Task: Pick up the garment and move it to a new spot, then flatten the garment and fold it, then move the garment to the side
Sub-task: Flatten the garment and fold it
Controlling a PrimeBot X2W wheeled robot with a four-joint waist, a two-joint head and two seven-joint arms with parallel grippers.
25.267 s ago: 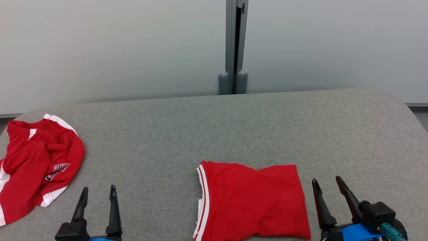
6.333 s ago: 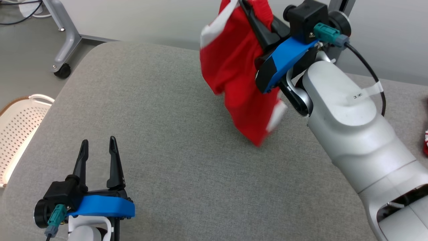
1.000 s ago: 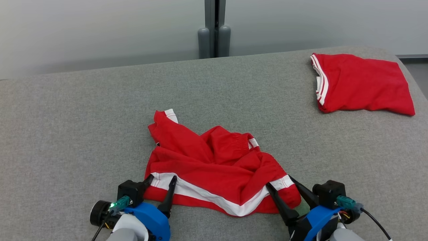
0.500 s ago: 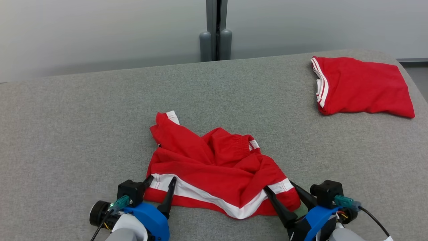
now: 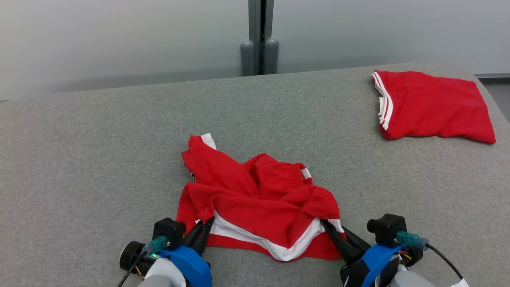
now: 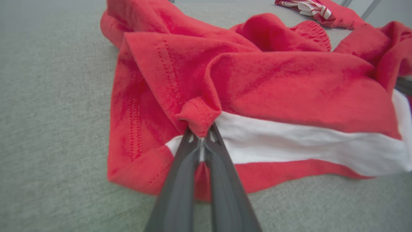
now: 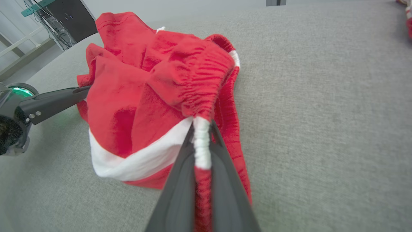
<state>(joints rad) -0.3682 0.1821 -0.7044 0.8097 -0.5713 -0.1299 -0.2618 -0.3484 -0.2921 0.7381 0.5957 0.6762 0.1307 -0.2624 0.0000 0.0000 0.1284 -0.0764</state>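
The garment (image 5: 255, 207) is a crumpled pair of red shorts with a white stripe, lying on the grey padded table (image 5: 119, 151) near its front edge. My left gripper (image 5: 205, 223) is shut on the garment's near left corner; the left wrist view shows a red fold (image 6: 196, 116) pinched between the tips of that left gripper (image 6: 201, 133). At the near right corner my right gripper (image 5: 324, 224) is shut on the white-striped edge. In the right wrist view the right gripper (image 7: 202, 125) clamps the garment (image 7: 154, 83) at the stripe, and the left gripper's finger (image 7: 54, 101) shows at the left.
A second red garment (image 5: 432, 105), folded, lies at the table's far right corner and also shows in the left wrist view as a folded garment (image 6: 322, 13). A grey post (image 5: 261, 38) stands against the wall behind the table.
Both grippers have gone from open to shut, each pinching a near corner of the garment, which has bunched slightly at both corners. The head camera has shifted a little.
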